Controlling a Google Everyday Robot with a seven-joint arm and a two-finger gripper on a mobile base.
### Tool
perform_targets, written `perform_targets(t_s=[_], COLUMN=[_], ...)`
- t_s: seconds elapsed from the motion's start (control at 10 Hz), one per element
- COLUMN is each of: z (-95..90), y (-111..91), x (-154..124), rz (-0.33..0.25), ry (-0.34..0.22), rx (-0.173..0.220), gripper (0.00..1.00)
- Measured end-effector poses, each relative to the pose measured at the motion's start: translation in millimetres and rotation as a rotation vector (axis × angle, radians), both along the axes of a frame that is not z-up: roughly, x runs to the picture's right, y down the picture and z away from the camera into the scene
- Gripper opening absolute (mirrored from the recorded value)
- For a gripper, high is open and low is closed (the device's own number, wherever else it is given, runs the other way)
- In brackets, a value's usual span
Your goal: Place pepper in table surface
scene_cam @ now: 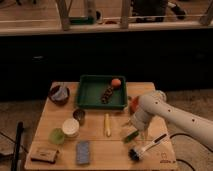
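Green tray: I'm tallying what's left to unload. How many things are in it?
2: an orange at its back right and a brown lumpy thing beside it. The gripper is by the pepper, over the table.

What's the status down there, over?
End effector low over table surface. Pepper at its tip, held or set down, cannot tell. Brush close by, yellow stick further off.

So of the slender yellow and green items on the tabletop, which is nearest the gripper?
The short dark-green pepper, right by the gripper; the longer pale yellow stick lies apart from it, further left in the view.
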State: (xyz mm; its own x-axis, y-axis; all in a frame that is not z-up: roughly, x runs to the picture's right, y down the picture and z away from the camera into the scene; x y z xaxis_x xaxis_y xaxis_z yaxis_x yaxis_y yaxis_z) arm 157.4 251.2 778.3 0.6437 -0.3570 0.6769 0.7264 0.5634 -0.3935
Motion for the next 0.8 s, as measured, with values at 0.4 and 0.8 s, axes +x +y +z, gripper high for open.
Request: perform_targets(t_s=[0.4,0.8], z=[-3.9,-3.7], y=[-4.6,-9.4], x=[2.6,4.5], rz=[-0.002,0.000], ry=[-0.002,-0.003], rx=[0.006,0.009], gripper=[0.80,0.80])
